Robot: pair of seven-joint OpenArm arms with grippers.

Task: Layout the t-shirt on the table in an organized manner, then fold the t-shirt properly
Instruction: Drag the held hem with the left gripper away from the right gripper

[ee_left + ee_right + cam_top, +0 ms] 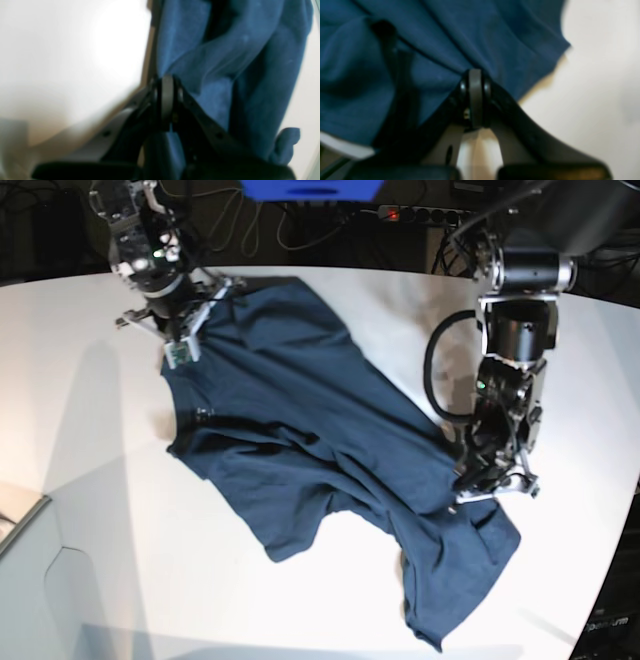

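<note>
Base view shows the t-shirt (300, 450) spread loosely on the white bench (90, 380), its long axis running diagonally from the upper left of the frame down to the lower right. The fabric is rumpled, with creases through the middle and one flap reaching toward the bottom edge near the centre. Which end is the neck cannot be told from this view.

The right claw (182, 345) sits at the upper left, at the shirt's upper-left corner. In the right wrist view the right claw (475, 75) has its jaws pressed together with blue cloth bunched at the tips, so it is pinching the t-shirt (445, 37) there; bare bench (595, 87) fills the right side of that frame.

The left claw (490, 485) is at the right of the base view, down at the shirt's right-hand edge. The left wrist view is blurred, but the left claw (167, 80) appears closed narrow, with folds of the t-shirt (250, 75) rising from its tips and more cloth below them. Bench (62, 50) lies to the left in that frame.
</note>
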